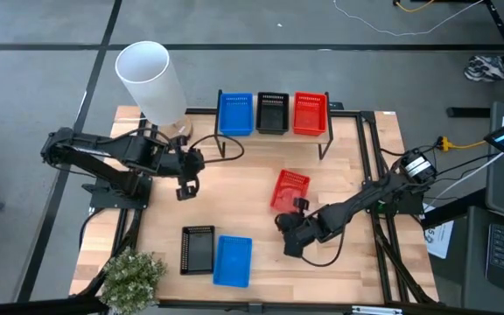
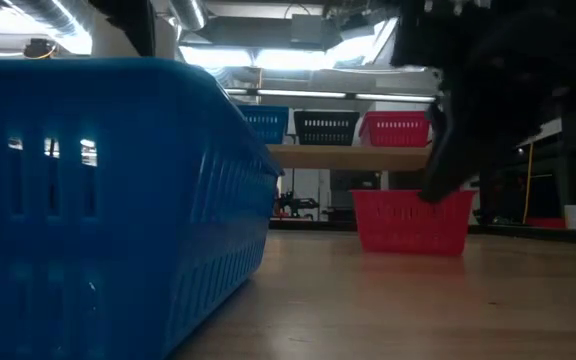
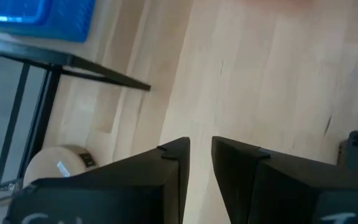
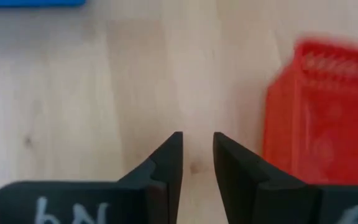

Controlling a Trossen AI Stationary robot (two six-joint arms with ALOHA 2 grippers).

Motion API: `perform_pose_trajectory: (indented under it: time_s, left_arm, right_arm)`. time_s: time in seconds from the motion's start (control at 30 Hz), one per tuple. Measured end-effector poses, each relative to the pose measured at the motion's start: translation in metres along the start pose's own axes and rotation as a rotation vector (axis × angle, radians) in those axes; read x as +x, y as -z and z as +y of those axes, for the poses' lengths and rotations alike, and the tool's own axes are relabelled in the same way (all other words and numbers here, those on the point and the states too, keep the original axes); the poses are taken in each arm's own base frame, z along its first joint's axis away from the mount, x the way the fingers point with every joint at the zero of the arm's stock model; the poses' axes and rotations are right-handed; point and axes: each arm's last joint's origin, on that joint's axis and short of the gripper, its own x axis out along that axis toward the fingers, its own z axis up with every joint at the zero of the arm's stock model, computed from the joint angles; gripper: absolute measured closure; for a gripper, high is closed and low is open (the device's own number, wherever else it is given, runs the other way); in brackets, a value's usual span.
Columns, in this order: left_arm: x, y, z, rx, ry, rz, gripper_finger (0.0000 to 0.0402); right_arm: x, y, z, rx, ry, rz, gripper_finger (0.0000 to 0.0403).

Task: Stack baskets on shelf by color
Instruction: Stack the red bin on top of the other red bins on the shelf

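Nearest the front edge of the wooden table (image 1: 261, 188), a blue basket (image 1: 232, 260) lies flat with a black basket (image 1: 199, 248) just beside it on the left arm's side; in the low view this blue basket (image 2: 118, 200) fills the foreground. Beyond them, toward the table's middle, the right gripper (image 1: 288, 249) hangs low over bare wood, its two dark fingers (image 4: 166, 162) slightly parted with a narrow gap between them and nothing held; a loose red basket (image 1: 290, 190) sits near it, tilted relative to the table edges, and appears at the side of the right wrist view (image 4: 322, 112) close to the fingers but apart from them. At about the same depth on the other side, the left gripper (image 1: 185, 185) is poised over empty tabletop, its fingers (image 3: 173, 168) likewise a little apart and gripping nothing. Farther back stands the shelf (image 1: 274, 136), a light plank on thin black legs, carrying three baskets in a row: a blue shelf basket (image 1: 235, 114), a black shelf basket (image 1: 272, 113) and a red shelf basket (image 1: 310, 113), each just beside the next. At the far left corner a white cylinder (image 1: 150, 80) leans over the table edge, and a small green plant (image 1: 131, 276) sits at the near left corner.
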Motion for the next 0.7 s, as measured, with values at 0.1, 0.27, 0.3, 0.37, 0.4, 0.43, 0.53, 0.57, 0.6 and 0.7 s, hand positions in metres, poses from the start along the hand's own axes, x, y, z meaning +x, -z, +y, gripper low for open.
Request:
perform_pose_trajectory:
  time_s: [0.1, 0.27, 0.3, 0.37, 0.4, 0.43, 0.53, 0.57, 0.6, 0.7]
  left_arm:
    - [0.001, 0.0, 0.0, 0.0, 0.0, -0.003, 0.0341]
    - [0.005, 0.004, -0.001, 0.011, -0.005, 0.016, 0.0341]
    - [0.005, 0.005, -0.001, 0.014, -0.006, 0.022, 0.0341]
    - [0.002, 0.008, 0.001, 0.013, -0.005, 0.021, 0.0341]
    - [0.0, 0.009, 0.002, 0.011, -0.005, 0.016, 0.0341]
    - [-0.002, 0.01, 0.003, 0.009, -0.005, 0.01, 0.0341]
    - [-0.003, 0.012, 0.005, 0.024, -0.029, 0.004, 0.0341]
    - [-0.004, 0.012, 0.006, 0.028, -0.039, 0.0, 0.0341]
    - [-0.004, 0.013, 0.006, 0.027, -0.045, -0.004, 0.0341]
    - [-0.01, 0.015, 0.01, 0.02, -0.046, -0.02, 0.0341]
  right_arm:
    - [-0.006, -0.009, 0.002, -0.124, 0.032, -0.048, 0.0315]
    - [-0.009, -0.018, -0.005, -0.166, 0.171, -0.103, 0.0315]
    - [-0.008, -0.017, -0.008, -0.163, 0.179, -0.086, 0.0315]
    - [-0.005, -0.017, -0.013, -0.137, 0.176, -0.047, 0.0315]
    - [-0.003, -0.016, -0.014, -0.119, 0.169, -0.036, 0.0315]
    - [-0.001, -0.014, -0.016, -0.114, 0.164, -0.02, 0.0315]
    - [0.005, -0.011, -0.018, -0.104, 0.145, 0.005, 0.0315]
    - [0.006, -0.009, -0.02, -0.097, 0.145, 0.014, 0.0315]
    - [0.008, -0.006, -0.021, -0.09, 0.153, 0.027, 0.0315]
    - [0.013, 0.0, -0.027, -0.034, 0.171, 0.049, 0.0315]
